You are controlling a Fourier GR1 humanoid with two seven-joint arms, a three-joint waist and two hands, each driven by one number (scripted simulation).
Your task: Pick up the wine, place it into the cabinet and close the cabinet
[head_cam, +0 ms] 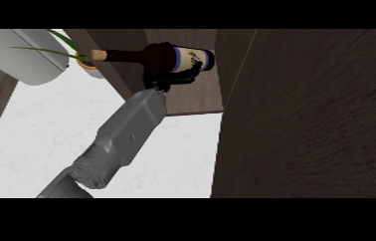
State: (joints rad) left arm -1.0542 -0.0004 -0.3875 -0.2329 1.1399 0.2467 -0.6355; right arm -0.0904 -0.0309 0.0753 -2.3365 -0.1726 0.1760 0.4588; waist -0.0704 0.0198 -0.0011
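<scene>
- Wine bottle lies sideways inside the open cabinet, neck toward the plant.
- One hand, seemingly the left, curls under the bottle; the placing step looks underway.
- Next: let go, withdraw, then swing the door shut.

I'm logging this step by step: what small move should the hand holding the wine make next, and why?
Probably ease the wine bottle deeper into the cabinet before letting go: the hand is curled round it, holding it sideways over the shelf, and the open door cannot close yet.
</scene>
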